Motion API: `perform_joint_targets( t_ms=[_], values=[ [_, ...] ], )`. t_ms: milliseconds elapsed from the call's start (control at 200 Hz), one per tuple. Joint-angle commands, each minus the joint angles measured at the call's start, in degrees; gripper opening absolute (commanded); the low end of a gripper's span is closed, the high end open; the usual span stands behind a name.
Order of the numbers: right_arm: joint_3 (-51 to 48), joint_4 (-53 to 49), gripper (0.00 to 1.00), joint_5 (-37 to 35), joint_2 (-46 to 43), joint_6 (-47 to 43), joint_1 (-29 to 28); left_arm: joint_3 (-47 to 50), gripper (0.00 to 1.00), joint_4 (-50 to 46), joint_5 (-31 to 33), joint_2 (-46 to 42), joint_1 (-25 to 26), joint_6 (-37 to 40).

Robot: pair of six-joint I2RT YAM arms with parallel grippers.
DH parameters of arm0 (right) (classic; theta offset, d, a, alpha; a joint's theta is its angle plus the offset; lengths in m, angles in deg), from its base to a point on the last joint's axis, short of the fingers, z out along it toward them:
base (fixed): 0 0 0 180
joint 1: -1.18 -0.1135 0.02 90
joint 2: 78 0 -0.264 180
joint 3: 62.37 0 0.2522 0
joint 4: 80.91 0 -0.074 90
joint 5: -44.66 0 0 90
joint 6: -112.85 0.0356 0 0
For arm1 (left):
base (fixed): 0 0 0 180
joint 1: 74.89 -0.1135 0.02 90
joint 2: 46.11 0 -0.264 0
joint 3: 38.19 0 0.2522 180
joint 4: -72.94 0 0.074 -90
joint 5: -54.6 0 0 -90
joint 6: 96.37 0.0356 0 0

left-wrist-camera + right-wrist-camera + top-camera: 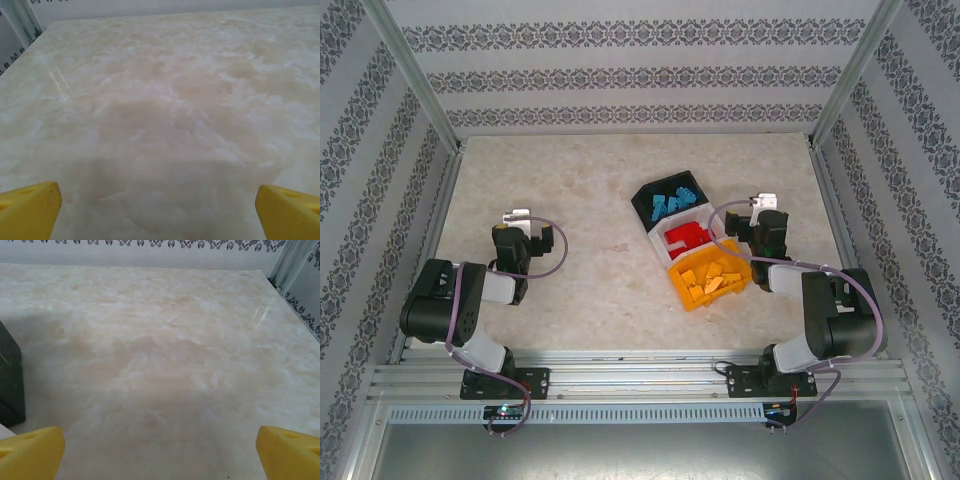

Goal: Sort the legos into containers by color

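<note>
Noted left gripper (518, 216) at the left of the table (590, 180), jaws spread wide, nothing between them. Noted right gripper (763, 203) at the right, likewise wide open and empty, just beside the containers (656, 241). Found the legos all binned right of centre: light blue ones (672, 203) in the far black bin (645, 203), red ones (686, 236) in the middle white bin (713, 224), orange-yellow ones (710, 277) in the near orange-yellow bin (692, 298). Spotted no loose brick on the marble. Judged sorting done, or nearly so. Judged the right arm the main hazard: with a careless leftward sweep, likely to clip the joined bins, shove them and tip bricks over the slanted fronts. Judged the orange-yellow heap fullest, so first to spill. Reckoned a stray orange-yellow brick hard to pick out against its bin.
</note>
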Motion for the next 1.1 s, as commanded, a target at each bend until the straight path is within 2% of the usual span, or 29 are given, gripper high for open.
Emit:
perform_joint_targets(
  t_ms=[0,170,1094],
  values=[
    [-1.7,4.0,0.98,1.2,-0.7,0.6,0.5,0.8,1.0,4.3,-1.2,0.0,0.0,1.5],
    [-5.2,12.5,0.98,3.2,1.6,-0.4,0.5,1.1,1.0,4.9,-1.2,0.0,0.2,1.7],
    [-4.3,10.2,0.98,5.5,1.3,0.6,1.9,0.8,1.0,4.5,-0.6,-0.1,0.2,1.5]
  ],
)
